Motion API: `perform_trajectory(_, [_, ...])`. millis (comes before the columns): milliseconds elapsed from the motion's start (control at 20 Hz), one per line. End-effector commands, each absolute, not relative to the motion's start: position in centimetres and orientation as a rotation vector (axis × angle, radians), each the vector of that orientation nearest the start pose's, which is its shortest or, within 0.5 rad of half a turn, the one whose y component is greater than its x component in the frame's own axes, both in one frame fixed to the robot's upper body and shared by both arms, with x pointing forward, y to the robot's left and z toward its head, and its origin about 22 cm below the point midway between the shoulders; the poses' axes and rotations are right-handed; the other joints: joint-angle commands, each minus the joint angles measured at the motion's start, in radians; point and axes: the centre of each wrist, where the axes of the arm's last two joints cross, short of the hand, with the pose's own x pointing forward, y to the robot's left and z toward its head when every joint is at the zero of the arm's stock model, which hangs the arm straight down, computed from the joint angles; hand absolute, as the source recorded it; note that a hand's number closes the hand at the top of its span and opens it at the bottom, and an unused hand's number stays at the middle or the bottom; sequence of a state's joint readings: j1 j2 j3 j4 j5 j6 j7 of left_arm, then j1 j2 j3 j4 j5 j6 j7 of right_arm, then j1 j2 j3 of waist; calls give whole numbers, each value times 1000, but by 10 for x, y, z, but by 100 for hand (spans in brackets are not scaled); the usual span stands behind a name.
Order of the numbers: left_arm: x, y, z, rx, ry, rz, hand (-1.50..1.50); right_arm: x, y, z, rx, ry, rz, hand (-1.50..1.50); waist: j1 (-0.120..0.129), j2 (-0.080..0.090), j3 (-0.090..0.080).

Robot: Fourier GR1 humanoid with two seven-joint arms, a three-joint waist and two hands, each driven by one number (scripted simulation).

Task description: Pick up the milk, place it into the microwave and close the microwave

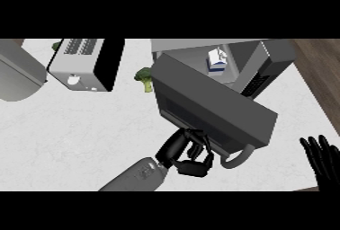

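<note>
I am seeing a table (86, 130) that is looking like pale, faintly mottled stone with a matt, smooth top, and a strip of brown wood grain (322, 76) is showing along its right side. The microwave (266, 58) is showing as grey brushed metal with a dull sheen, and its door (212, 103) is carrying a darker, glassy panel and a smooth grey handle (240, 157). The milk (216, 60) inside is looking like a white and blue paper carton. The toaster (79, 67) at far left is reading as satin metal with a glossy black side. My left hand (189, 155) is looking like glossy black plastic, its forearm (136, 177) matt grey. The broccoli (145, 78) is looking rough and green.
</note>
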State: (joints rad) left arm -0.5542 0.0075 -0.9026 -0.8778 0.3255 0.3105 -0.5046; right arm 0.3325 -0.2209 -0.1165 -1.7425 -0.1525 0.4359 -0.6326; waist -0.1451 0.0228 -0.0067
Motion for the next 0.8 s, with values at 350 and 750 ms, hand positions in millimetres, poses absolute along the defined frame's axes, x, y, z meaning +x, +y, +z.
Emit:
perform_trajectory(350, [284, 16, -18, -318, -1846, -395, 150, 165, -331, 45, 255, -2079, 353, -150, -61, 11, -2])
perform_trajectory(750, [304, 12, -3, -198, -1837, -281, -150, 176, -341, 72, 264, -2126, 403, -150, -109, 26, -1])
